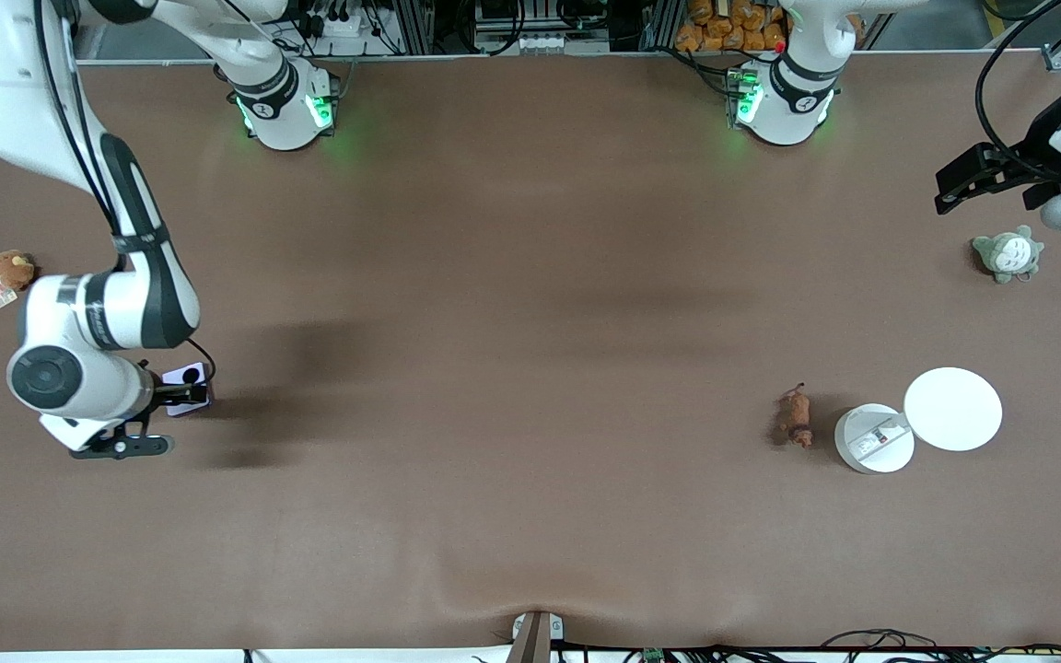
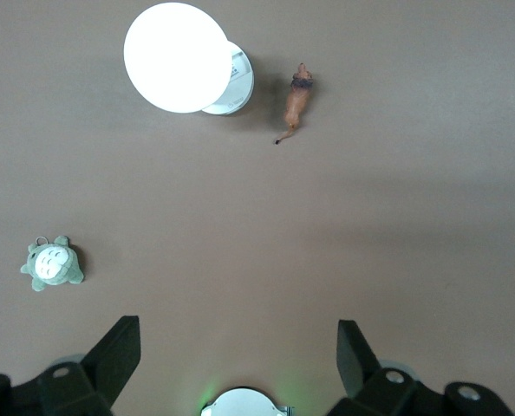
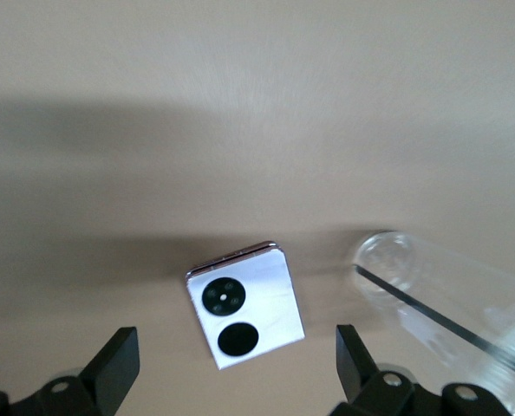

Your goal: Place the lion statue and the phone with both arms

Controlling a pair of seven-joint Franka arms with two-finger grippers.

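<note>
Nearest the front camera, toward the left arm's end of the tabletop point(image 1: 530, 387), the lion statue point(image 1: 797, 417) lies on its side, just beside a small white disc point(image 1: 873, 439) bearing a label too small to read. A larger white disc point(image 1: 952, 408) overlaps that disc's edge; in the left wrist view its glare hides all surface detail.

Toward the right arm's end, the right hand point(image 1: 182, 396) hangs low over the phone point(image 1: 186, 387), fingers spread apart and clear of it. The arm covers most of the phone in the front view; the right wrist view shows it flat on the tabletop, two black camera circles up, between the fingers, whose rear parts are cut off by the picture's edge.

Farther from the camera, a grey-green and white plush point(image 1: 1008, 254) sits near the left hand point(image 1: 963, 189), which waits in the air, fingers apart, partly cut off at the picture's edge. A brown plush with a tag point(image 1: 9, 273) lies at the right arm's end.
</note>
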